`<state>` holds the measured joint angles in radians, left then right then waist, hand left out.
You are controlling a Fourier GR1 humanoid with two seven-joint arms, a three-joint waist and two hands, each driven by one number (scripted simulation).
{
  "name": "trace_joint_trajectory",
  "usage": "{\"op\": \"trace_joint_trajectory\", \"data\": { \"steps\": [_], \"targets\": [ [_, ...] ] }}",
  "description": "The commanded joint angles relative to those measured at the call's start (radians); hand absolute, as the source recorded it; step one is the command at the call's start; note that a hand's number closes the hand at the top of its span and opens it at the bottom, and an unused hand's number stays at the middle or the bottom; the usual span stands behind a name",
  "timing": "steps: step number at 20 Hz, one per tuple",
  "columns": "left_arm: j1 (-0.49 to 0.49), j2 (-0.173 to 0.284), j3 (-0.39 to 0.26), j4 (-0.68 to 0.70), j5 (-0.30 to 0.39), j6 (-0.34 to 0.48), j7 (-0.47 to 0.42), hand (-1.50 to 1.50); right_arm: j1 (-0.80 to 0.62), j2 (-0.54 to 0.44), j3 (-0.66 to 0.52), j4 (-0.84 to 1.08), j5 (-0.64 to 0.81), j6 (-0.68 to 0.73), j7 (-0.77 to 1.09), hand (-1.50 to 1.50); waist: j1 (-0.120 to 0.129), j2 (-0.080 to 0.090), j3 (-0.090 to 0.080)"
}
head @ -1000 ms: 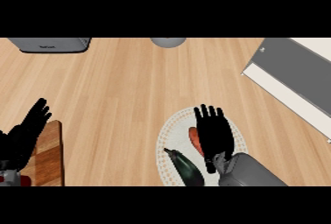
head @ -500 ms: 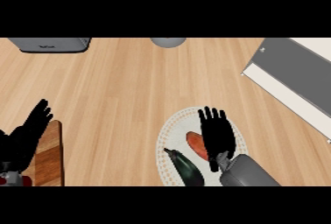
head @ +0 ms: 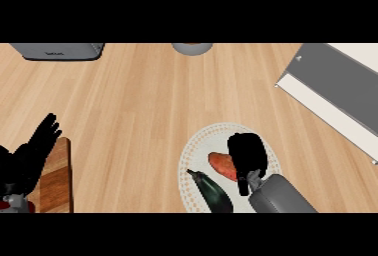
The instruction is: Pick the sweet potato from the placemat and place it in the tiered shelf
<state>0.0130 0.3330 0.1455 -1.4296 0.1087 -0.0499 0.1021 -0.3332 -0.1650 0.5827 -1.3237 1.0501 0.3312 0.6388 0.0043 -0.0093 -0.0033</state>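
Note:
The orange sweet potato (head: 221,165) lies on the round white placemat (head: 194,150), with a dark eggplant (head: 211,193) just below and left of it. My right hand (head: 247,152) is on the sweet potato's right side. Its fingers are bunched and curled down over the sweet potato, hiding that side. The grey tiered shelf (head: 332,85) stands at the right edge, well apart from the hand. At the left edge my left hand (head: 29,157) rests open with its fingers up.
A wooden cutting board (head: 56,177) lies under my left hand, with a small red thing (head: 15,201) at its lower end. A grey appliance (head: 59,50) stands at the back left. A grey round vessel (head: 192,48) stands at the back centre.
My right hand has drawn in and lowered onto the sweet potato. Its fingers, spread before, are now curled. The left hand has not moved.

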Motion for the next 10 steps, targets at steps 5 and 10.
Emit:
{"op": "trace_joint_trajectory", "data": {
  "steps": [5, 10],
  "targets": [
    [-0.015, -0.017, 0.029, 0.046, -0.007, -0.032, -0.018, 0.00, 0.039, 0.029, 0.034, 0.040, 0.145, -0.078, -0.048, 1.50, -0.003, 0.009, 0.003],
    [0.038, -0.026, 0.011, -0.089, -0.020, -0.017, 0.051, 0.00, -0.010, -0.005, -0.097, -0.069, 0.119, -0.068, -0.043, 1.50, -0.002, 0.007, 0.004]
  ]
}}
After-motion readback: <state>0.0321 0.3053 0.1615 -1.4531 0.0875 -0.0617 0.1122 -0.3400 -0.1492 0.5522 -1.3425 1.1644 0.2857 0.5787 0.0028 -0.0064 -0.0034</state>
